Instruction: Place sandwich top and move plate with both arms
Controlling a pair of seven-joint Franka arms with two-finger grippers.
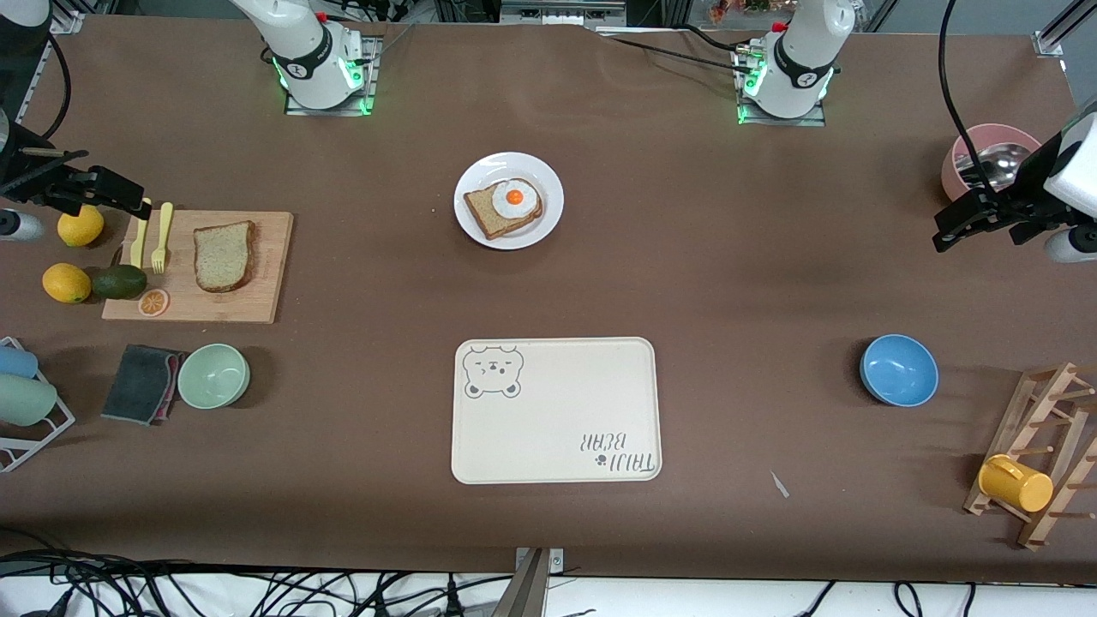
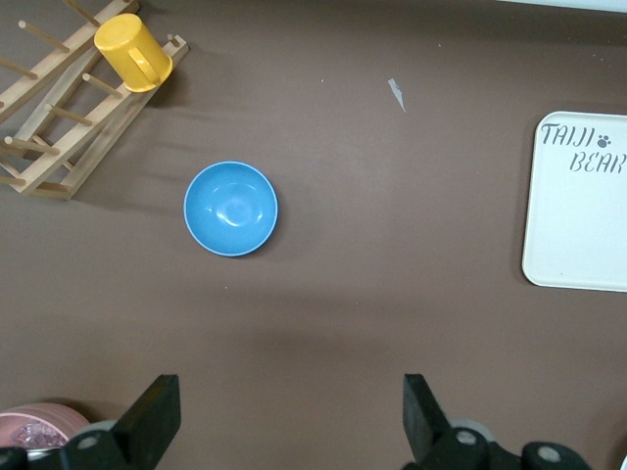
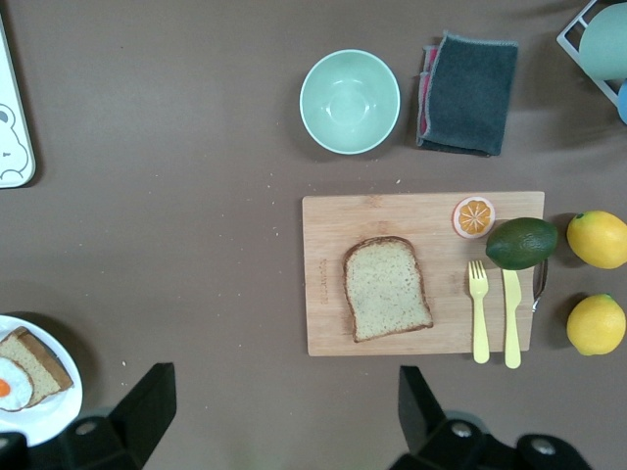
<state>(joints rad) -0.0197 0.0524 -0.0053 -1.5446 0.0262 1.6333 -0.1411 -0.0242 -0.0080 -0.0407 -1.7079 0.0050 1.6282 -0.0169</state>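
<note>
— Sandwich top [image 1: 224, 255]: where is it lying?

— It is resting flat on the wooden cutting board [image 1: 257, 296] at my right arm's end of the table, well apart from the plate [image 1: 548, 218], which is sitting between my bases and carrying the egg-topped slice [image 1: 504, 206]. I judge it is waiting there for pickup.

— And your grippers?

— My right gripper [image 1: 128, 204] is hanging over the board's edge by the lemons [image 1: 67, 283], jaws spread wide and empty; my left gripper [image 1: 967, 224] is waiting, also spread and empty, beside the pink bowl [image 1: 964, 154]. The bear tray [image 1: 557, 446] is sitting nearer the camera on the brown table [image 1: 728, 283].
</note>
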